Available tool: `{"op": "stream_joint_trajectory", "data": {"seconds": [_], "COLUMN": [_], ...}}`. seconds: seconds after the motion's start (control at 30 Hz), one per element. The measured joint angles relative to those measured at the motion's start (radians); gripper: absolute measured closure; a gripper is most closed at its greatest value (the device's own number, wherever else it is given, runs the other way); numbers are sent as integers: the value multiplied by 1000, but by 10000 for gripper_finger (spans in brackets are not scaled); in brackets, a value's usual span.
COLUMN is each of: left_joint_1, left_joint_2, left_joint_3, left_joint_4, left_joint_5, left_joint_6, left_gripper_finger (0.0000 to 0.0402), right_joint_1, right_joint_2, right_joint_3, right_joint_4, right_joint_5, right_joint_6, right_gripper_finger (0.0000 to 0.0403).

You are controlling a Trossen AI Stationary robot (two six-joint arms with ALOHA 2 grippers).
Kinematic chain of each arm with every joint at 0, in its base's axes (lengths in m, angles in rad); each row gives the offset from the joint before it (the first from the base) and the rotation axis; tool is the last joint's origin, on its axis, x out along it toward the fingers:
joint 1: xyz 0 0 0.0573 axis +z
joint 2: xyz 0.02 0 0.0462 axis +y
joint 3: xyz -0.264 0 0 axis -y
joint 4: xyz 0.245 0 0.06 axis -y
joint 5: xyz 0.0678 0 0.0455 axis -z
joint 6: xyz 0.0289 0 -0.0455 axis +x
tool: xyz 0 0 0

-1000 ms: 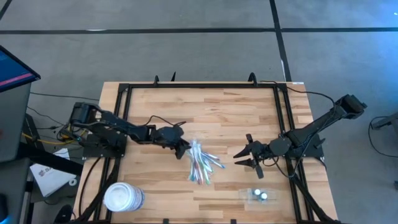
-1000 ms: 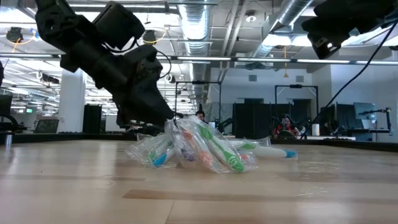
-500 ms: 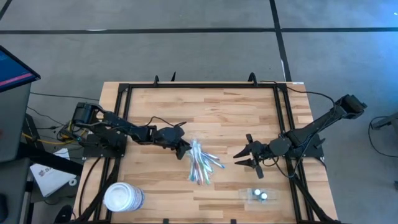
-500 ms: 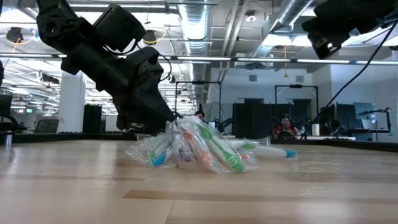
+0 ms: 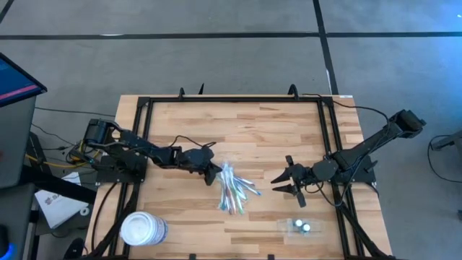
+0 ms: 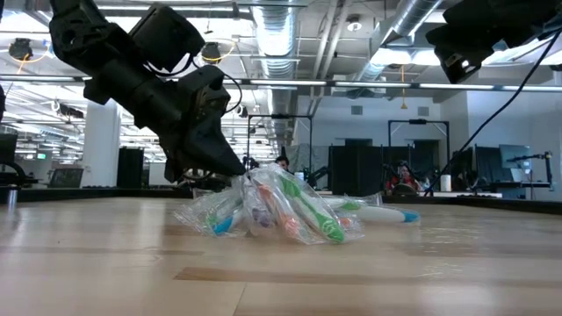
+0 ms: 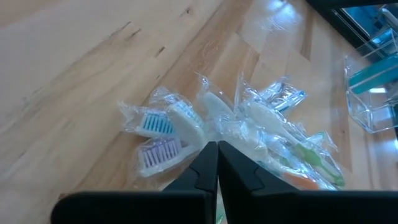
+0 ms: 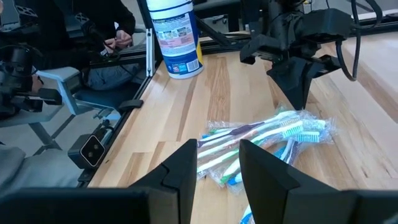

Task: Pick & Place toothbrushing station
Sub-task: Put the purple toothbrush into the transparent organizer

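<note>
A pile of toothbrushes in clear wrappers (image 5: 234, 189) lies on the wooden table near its middle. My left gripper (image 5: 215, 173) is shut at the pile's left end, its fingertips (image 7: 217, 146) meeting at the wrappers' edge, low over the table (image 6: 239, 174). My right gripper (image 5: 278, 184) hovers open to the right of the pile, with nothing between its fingers (image 8: 217, 155). The toothbrushing station (image 5: 297, 227), a small clear holder, stands on its base near the table's front right and shows at the edge of the left wrist view (image 7: 373, 93). My left gripper's shut fingertips rest against the clear wrappers (image 7: 219, 132) at the pile's left end, coming in slanting down from the table's left. Whether a layer of wrapper is caught between the fingertips cannot be told. The pile lies on the table.
A large white round tub (image 5: 142, 229) stands at the table's front left corner. A black frame rail (image 5: 234, 99) runs around the table's edges. Bare wood lies between the pile and the clear holder and across the far half.
My left gripper has shut its fingers at the left end of the toothbrush pile while staying in place. The pile has kept its place on the table.
</note>
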Motion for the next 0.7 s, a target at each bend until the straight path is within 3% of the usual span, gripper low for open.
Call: {"op": "stream_joint_trajectory", "data": {"seconds": [0.47, 0.7], "left_joint_1": [-1, -27], "left_joint_2": [-20, -149], "left_joint_3": [47, 47], "left_joint_4": [31, 32], "left_joint_5": [-12, -32], "left_joint_6": [74, 151], "left_gripper_finger": [401, 401], "right_joint_1": [0, 0], "right_joint_2": [0, 1], "right_joint_3": [0, 0], "right_joint_4": [0, 7], "right_joint_5": [0, 3], "right_joint_6": [-2, -2], "right_gripper_finger": [291, 291]}}
